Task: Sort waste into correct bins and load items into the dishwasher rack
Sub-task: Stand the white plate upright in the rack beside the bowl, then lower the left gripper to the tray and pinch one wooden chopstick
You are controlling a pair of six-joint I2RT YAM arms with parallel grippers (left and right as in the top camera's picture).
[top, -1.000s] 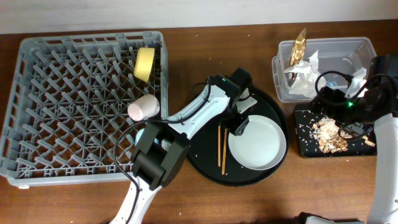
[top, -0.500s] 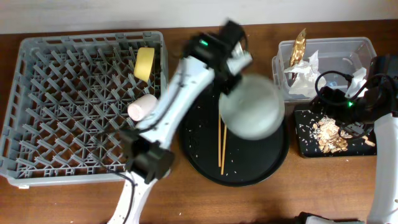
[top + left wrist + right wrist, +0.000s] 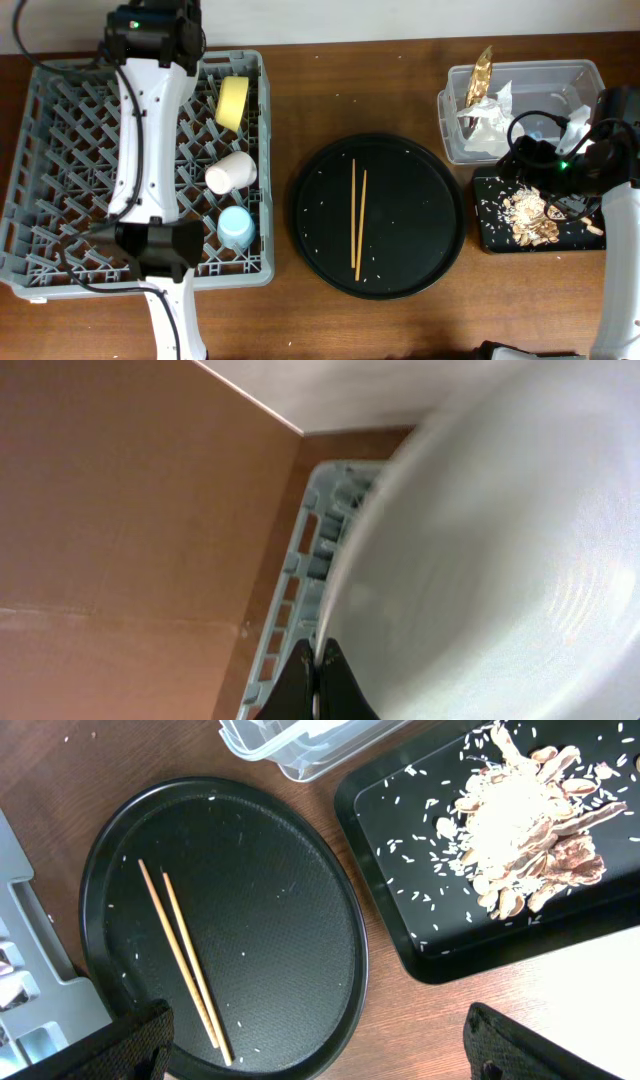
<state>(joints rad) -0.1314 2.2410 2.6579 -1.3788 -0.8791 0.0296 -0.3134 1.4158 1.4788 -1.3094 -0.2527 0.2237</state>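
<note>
Left wrist view: the left jaws pinch the rim of the plate [image 3: 480,550], held at the far edge of the rack [image 3: 300,560]. The right jaws hang spread wide above the table [image 3: 420,1030], near the flat black tray [image 3: 280,870] of food scraps.

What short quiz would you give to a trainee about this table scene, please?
1. True or false: the chopsticks lie inside the dishwasher rack.
2. What do the left jaws clamp? A) the plate B) a yellow bowl C) a pink cup
3. Fill in: the food scraps lie on the flat ____ tray.
Key: 1 false, they lie on the round black tray. 2 A. 3 black.
</note>
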